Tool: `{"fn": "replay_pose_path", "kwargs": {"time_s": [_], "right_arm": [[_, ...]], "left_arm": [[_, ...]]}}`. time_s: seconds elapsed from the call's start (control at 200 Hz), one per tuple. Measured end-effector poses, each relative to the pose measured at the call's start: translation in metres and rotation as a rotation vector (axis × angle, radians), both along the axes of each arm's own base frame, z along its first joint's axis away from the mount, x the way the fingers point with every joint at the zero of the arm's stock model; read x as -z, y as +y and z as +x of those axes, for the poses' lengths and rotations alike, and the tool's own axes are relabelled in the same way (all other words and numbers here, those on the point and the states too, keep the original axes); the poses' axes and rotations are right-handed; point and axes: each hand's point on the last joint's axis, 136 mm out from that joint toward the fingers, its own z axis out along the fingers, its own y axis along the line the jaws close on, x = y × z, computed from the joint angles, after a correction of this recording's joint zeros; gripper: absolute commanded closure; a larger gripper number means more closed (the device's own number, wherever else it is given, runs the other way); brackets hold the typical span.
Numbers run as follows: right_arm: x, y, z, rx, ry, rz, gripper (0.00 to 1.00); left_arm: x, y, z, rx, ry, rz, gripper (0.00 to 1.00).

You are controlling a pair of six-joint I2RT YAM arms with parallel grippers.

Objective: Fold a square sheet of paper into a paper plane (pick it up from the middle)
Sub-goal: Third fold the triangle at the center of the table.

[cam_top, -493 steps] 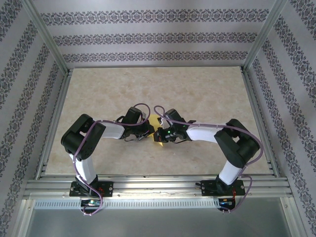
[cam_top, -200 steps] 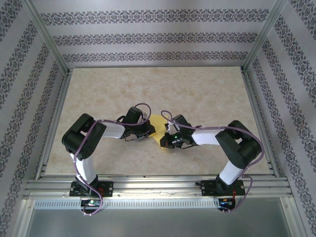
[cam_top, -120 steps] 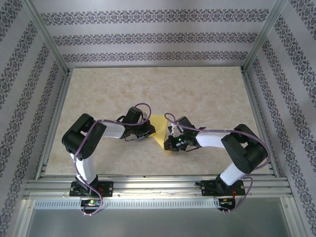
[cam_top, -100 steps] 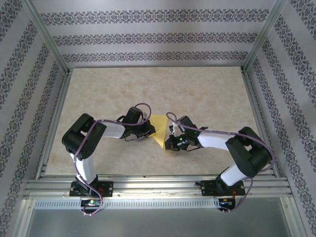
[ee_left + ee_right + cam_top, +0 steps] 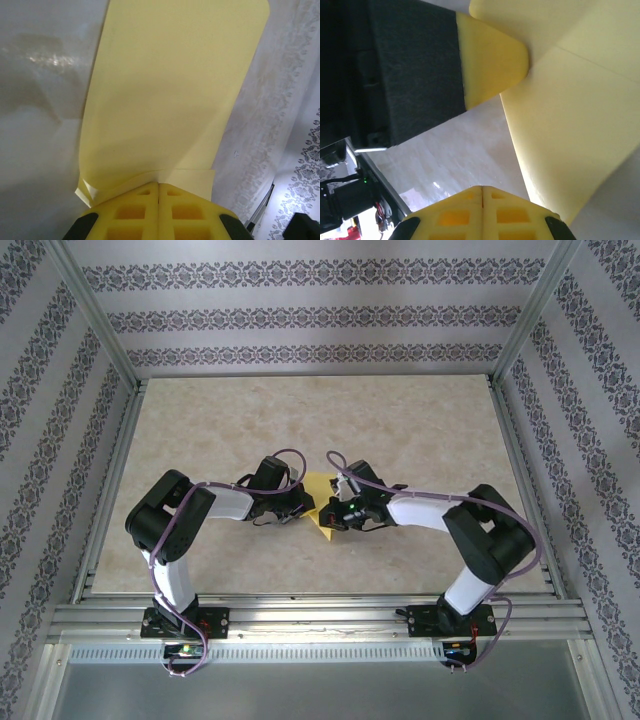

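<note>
The square sheet of paper (image 5: 319,510) is yellow and folded, lying on the table between my two grippers. In the left wrist view the sheet of paper (image 5: 175,90) stretches away from my left gripper (image 5: 158,184), which is shut with its tips against the paper's near folded edge; no paper shows in the seam between the fingers. My right gripper (image 5: 482,188) is shut and empty, just beside the paper's (image 5: 570,130) right edge. From above, the left gripper (image 5: 301,505) and right gripper (image 5: 334,517) sit close on either side of the sheet.
The beige table (image 5: 400,430) is walled by patterned panels and aluminium rails (image 5: 320,620). The left gripper's yellow fingertip (image 5: 492,62) and black body lie close in front of the right wrist camera. Free room lies toward the far half of the table.
The right gripper swung out toward the near side, then came back in beside the paper's near right edge. The left gripper stayed still on the paper.
</note>
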Motion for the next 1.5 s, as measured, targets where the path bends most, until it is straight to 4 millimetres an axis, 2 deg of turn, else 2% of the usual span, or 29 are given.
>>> {"fn": "replay_pose_path", "kwargs": {"time_s": [0.16, 0.435, 0.664, 0.749, 0.849, 1.004, 1.284, 1.504], "right_arm": [[0.010, 0.005, 0.004, -0.001, 0.022, -0.013, 0.96], [0.029, -0.004, -0.001, 0.009, 0.052, -0.058, 0.99], [0.030, -0.004, 0.000, 0.008, 0.045, -0.037, 1.00], [0.030, -0.005, 0.000, 0.008, 0.047, -0.024, 1.00], [0.030, -0.006, 0.001, 0.010, 0.048, -0.016, 1.00], [0.030, -0.007, 0.001, 0.012, 0.054, -0.011, 1.00], [0.030, -0.008, 0.002, 0.015, 0.058, -0.008, 1.00], [0.030, -0.008, 0.001, 0.013, 0.058, -0.005, 1.00]], "left_arm": [[0.000, 0.000, 0.000, 0.001, -0.001, 0.000, 1.00], [-0.001, -0.001, 0.001, 0.012, -0.006, 0.008, 1.00], [-0.006, -0.003, 0.006, 0.028, -0.008, 0.028, 0.92], [-0.011, -0.005, 0.010, 0.032, -0.022, 0.026, 0.92], [-0.018, -0.005, 0.009, 0.034, -0.036, 0.024, 0.97], [-0.027, -0.007, -0.002, 0.054, -0.052, 0.016, 0.99], [-0.020, -0.018, -0.023, 0.106, -0.032, 0.023, 0.99], [-0.004, -0.014, -0.024, 0.094, -0.008, 0.064, 0.99]]}}
